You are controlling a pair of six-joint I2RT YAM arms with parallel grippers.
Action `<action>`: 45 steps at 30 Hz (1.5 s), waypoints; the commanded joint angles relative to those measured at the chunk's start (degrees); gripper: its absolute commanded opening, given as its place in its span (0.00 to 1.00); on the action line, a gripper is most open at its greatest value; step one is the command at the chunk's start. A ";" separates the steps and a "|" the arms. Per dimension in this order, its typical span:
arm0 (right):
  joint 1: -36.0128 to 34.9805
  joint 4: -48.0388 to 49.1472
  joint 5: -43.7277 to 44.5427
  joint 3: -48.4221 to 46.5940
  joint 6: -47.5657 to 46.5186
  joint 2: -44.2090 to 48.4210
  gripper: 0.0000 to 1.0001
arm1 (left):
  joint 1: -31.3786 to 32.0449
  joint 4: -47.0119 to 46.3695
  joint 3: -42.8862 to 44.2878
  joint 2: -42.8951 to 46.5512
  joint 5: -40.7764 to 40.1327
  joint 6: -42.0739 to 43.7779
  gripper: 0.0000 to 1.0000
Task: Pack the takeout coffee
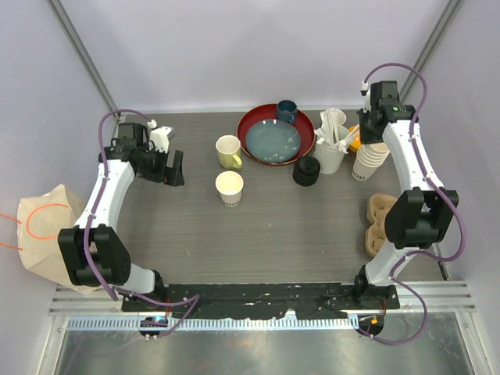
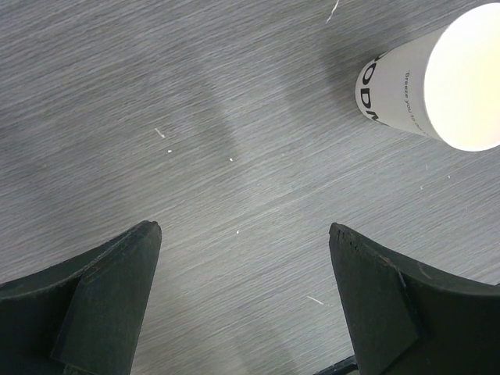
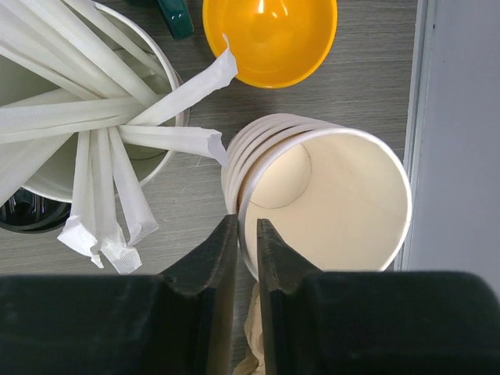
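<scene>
Right claw (image 3: 248,228) pinches top paper cup (image 3: 336,195) over grey woodgrain table (image 3: 375,70).

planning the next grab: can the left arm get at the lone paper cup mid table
Probably yes: the left gripper is open, only bare table between it and the paper cup, and the yellow mug stands clear behind.

- The paper cup (image 2: 397,87) standing on the table carries large black capital letters on its side wall, seen in the left wrist view. Only part of the word shows. It reads roughly "OD", and the rest curves out of sight.
- Next to those letters on the same cup runs a line of small black print. It begins "Breeze you", and the words after that are too small to make out.
- Nothing can be read in the right wrist view.
</scene>
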State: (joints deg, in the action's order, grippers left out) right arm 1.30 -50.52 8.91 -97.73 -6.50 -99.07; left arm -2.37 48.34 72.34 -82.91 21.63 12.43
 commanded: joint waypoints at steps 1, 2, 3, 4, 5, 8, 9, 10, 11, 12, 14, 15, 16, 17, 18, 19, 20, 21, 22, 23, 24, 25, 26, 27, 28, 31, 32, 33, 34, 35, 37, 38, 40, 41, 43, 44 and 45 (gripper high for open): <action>0.19 1.39 -0.38 -1.50 -1.06 0.89 0.13 | -0.18 0.97 1.40 -0.14 0.52 0.84 0.93; 0.19 1.30 -0.47 -1.58 -1.14 1.24 0.09 | -0.18 0.97 1.40 -0.14 0.52 0.85 0.93; 0.19 1.30 -0.56 -1.76 -1.23 1.51 0.07 | -0.18 1.14 1.40 -0.14 0.61 1.11 0.93; 0.19 1.39 -0.56 -1.85 -1.41 1.68 0.05 | -0.18 1.23 1.32 -0.14 0.70 1.11 0.93; 0.19 1.39 -0.82 -1.85 -1.76 1.86 0.04 | -0.18 1.23 1.32 -0.06 0.70 1.20 0.93; 0.19 0.69 -0.91 -2.28 -2.28 2.04 0.01 | -0.18 1.41 1.40 -0.32 0.70 1.28 0.93; 0.19 0.60 -1.08 -2.55 -2.46 2.04 0.01 | -0.18 1.32 1.40 -0.41 0.78 1.37 0.93; 0.11 0.34 -0.91 -2.64 -2.55 2.12 0.01 | -0.26 1.50 1.49 -0.41 0.87 1.46 0.93; 0.11 0.34 -0.65 -2.90 -2.64 2.04 0.01 | -0.18 1.58 1.58 -0.41 0.96 1.37 0.93; 0.11 0.25 0.05 -3.25 -2.64 2.12 0.01 | -0.18 1.76 1.58 -0.41 1.05 1.55 0.93; 0.02 -0.01 0.50 -3.69 -2.64 2.74 0.01 | -0.18 1.85 1.67 -0.32 1.14 1.64 0.93; 0.02 -0.01 0.76 -3.95 -2.73 2.83 0.01 | -0.26 1.76 1.67 -0.41 1.22 1.55 0.93; 0.02 -0.01 1.20 -4.13 -2.90 3.26 0.01 | -0.18 1.85 1.67 -0.41 1.31 1.55 0.93; 0.02 -0.19 1.46 -4.74 -2.90 3.61 0.01 | -0.18 1.76 1.67 -0.49 1.31 1.55 0.93; -0.07 -0.36 1.46 -5.10 -3.08 3.88 0.01 | -0.18 1.94 1.84 -0.49 1.49 1.46 0.93; -0.07 -0.54 1.03 -5.36 -3.43 4.49 0.01 | -0.18 2.02 1.93 -0.49 1.57 1.55 0.93; -0.16 -0.63 0.68 -5.88 -3.52 4.93 0.01 | -0.18 2.11 2.02 -0.58 1.58 1.55 0.93; -0.16 -0.63 0.67 -6.24 -3.60 5.20 0.01 | -0.18 2.11 2.02 -0.58 1.66 1.46 0.93; -0.16 -1.07 0.76 -6.59 -3.52 5.46 0.01 | -0.18 2.03 2.11 -0.58 1.66 1.46 0.93; -0.16 -1.33 0.85 -7.46 -3.52 5.81 0.01 | -0.18 2.20 2.19 -0.58 1.84 1.29 0.93; -0.24 -2.29 0.94 -8.08 -3.52 5.73 0.01 | -0.18 2.20 2.37 -0.49 2.01 1.37 0.93; -0.25 -2.91 1.02 -8.87 -3.43 5.81 0.01 | -0.18 2.29 2.37 -0.49 2.19 1.29 0.93; -0.51 -3.44 1.63 -10.27 -3.26 5.90 0.01 | -0.18 2.38 2.46 -0.58 2.45 1.11 0.93; -0.77 -4.49 2.42 -11.07 -2.99 5.99 0.01 | -0.18 2.38 2.55 -0.49 2.54 1.11 0.93; -0.86 -5.19 3.13 -12.03 -2.90 5.99 0.01 | -0.18 2.46 2.63 -0.49 2.63 0.94 0.93; -1.30 -7.65 6.90 -16.34 -2.73 5.73 0.01 | -0.18 2.55 2.72 -0.32 2.89 0.93 0.93; -3.04 -8.27 8.65 -18.61 -2.73 5.73 0.01 | -0.18 2.73 2.81 -0.23 2.89 0.93 0.93; -4.54 -9.41 9.72 -19.76 -2.73 5.81 0.01 | -0.18 2.64 2.98 -0.23 2.98 0.93 0.93; -5.86 -9.85 10.51 -20.91 -2.64 5.90 0.01 | -0.18 2.73 2.99 -0.23 3.07 0.85 0.93; -7.26 -10.29 11.30 -22.83 -2.55 6.16 0.01 | -0.26 2.81 3.07 -0.23 3.07 0.85 0.93; -14.28 -11.09 14.11 -23.99 -3.16 6.95 0.01 | -0.18 2.64 3.16 -0.14 3.07 0.58 0.93; -16.83 -11.00 14.56 -24.17 -3.69 7.31 0.01 | -0.18 2.73 3.25 -0.23 3.07 0.41 0.93; -25.10 -10.39 13.08 -23.47 -5.09 8.97 0.01 | -0.18 2.73 3.25 -0.32 3.07 0.23 0.93; -27.64 -9.86 11.41 -21.21 -5.62 9.85 0.01 | -0.26 2.64 3.25 -0.23 2.98 0.23 0.93; -33.26 -6.62 6.14 -17.69 -6.24 12.56 0.01 | -0.18 2.81 3.08 -0.32 2.63 0.23 0.93; -34.77 -5.21 4.82 -13.32 -6.50 13.37 0.01 | -0.18 2.82 2.99 -0.41 2.54 0.23 0.93; -36.35 -2.16 2.98 -10.84 -7.11 14.16 0.01 | -0.18 2.82 2.90 -0.41 2.37 0.14 0.93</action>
State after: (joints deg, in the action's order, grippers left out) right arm -29.89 -58.02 17.65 -115.92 -11.00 -90.80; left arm -2.37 50.78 73.30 -83.44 23.57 12.67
